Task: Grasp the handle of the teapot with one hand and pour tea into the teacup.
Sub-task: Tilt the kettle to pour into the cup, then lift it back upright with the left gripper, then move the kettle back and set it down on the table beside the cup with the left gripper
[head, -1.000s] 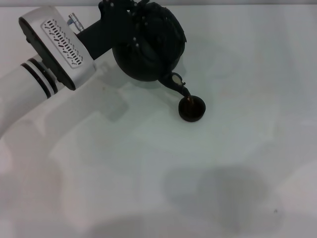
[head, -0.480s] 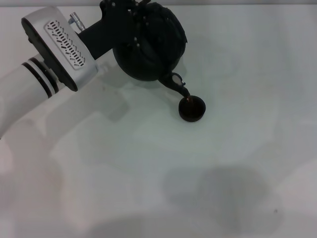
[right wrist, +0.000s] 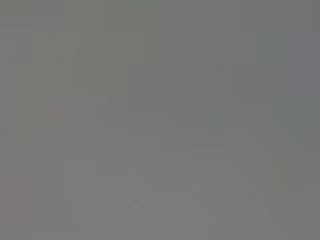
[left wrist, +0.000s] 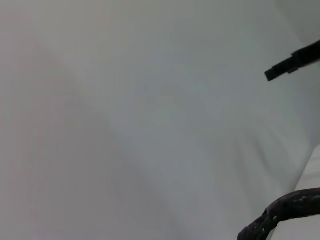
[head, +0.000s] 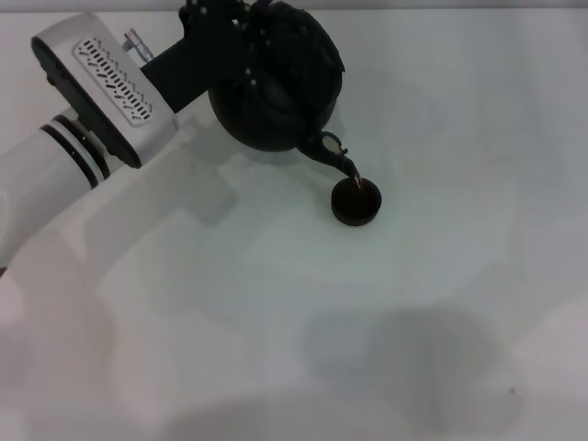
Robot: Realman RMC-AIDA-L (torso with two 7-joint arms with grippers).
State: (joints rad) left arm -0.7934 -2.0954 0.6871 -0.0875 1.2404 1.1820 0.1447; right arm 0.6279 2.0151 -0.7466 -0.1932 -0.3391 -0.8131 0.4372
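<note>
In the head view my left gripper (head: pixel 228 39) is at the back of the table, shut on the handle at the top of the round black teapot (head: pixel 285 96). The handle itself is hidden there behind the gripper's black body. The pot is held up and tilted, its short spout (head: pixel 336 152) pointing down toward the small dark teacup (head: pixel 356 201). A thin brown stream runs from the spout tip into the cup. In the left wrist view a rough dark arc of the handle (left wrist: pixel 285 212) shows at one edge. My right gripper is out of view.
The white table (head: pixel 303 312) stretches wide in front of the cup and to its right. Soft grey shadows lie on it near the front. My left arm's white forearm (head: pixel 64 147) crosses the back left corner. The right wrist view shows only plain grey.
The teapot has turned slightly, and its spout tip has shifted a little to the right over the teacup. The left arm has hardly moved. The cup has stayed put.
</note>
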